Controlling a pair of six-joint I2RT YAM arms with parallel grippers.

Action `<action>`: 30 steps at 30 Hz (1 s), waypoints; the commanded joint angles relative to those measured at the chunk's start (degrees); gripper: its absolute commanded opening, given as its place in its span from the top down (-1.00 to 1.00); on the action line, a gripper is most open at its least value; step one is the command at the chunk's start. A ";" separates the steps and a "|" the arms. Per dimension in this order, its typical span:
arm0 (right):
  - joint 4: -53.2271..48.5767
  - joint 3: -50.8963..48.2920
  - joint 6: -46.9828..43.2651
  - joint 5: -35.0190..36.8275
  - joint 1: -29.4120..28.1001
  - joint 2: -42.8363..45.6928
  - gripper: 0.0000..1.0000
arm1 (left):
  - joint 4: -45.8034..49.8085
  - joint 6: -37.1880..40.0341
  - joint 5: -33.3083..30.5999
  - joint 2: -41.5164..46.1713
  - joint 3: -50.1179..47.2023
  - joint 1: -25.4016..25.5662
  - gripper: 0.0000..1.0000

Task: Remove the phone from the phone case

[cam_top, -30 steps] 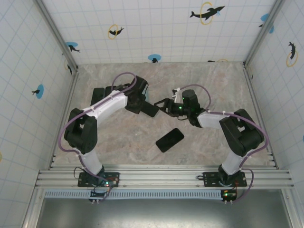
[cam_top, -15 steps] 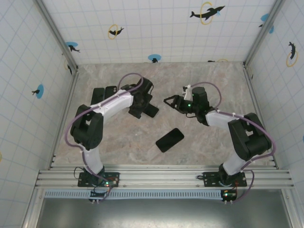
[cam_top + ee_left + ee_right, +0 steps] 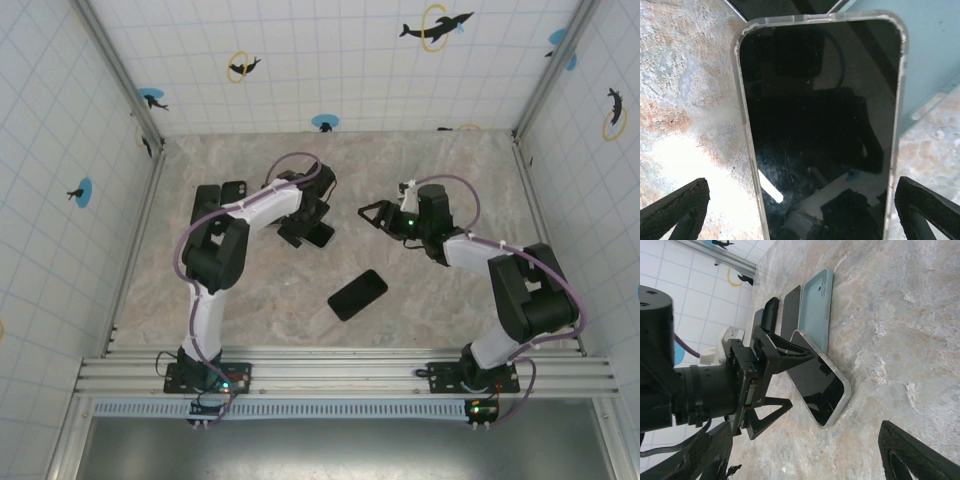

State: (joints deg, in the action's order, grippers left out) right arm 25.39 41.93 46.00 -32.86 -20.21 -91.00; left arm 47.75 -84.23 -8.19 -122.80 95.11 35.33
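A clear-rimmed phone case [image 3: 820,100] with a glossy dark face lies flat on the marble table; I cannot tell whether a phone fills it. My left gripper [image 3: 801,200] hovers over its near end, fingers wide open on either side and not touching it. The right wrist view shows the same case [image 3: 822,387] under the open left gripper [image 3: 801,380]. My right gripper [image 3: 372,213] stands open to the case's right, apart from it, with nothing between its fingers [image 3: 915,455]. A bare black phone [image 3: 357,294] lies alone nearer the front.
A light blue case [image 3: 816,310], a dark slab [image 3: 790,315] and a black case [image 3: 769,315] lie side by side just behind the clear-rimmed one. Black cases [image 3: 207,200] sit at the back left. Tiled walls enclose the table [image 3: 450,290].
My left gripper has opened wider and come down over the clear-rimmed case, which lies on the table. The right gripper has drawn back to the right. The bare phone has not moved.
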 commanded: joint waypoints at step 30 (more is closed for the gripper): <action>7.03 -4.31 4.83 -3.79 3.52 0.30 -0.55 | 10.26 2.53 2.47 -9.06 9.57 -0.14 -0.81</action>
State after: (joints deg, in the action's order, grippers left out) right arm 29.43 38.68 50.06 -36.01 -17.06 -91.00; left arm 54.46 -82.26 -6.44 -130.06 103.53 35.31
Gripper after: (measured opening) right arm 0.774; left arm 0.919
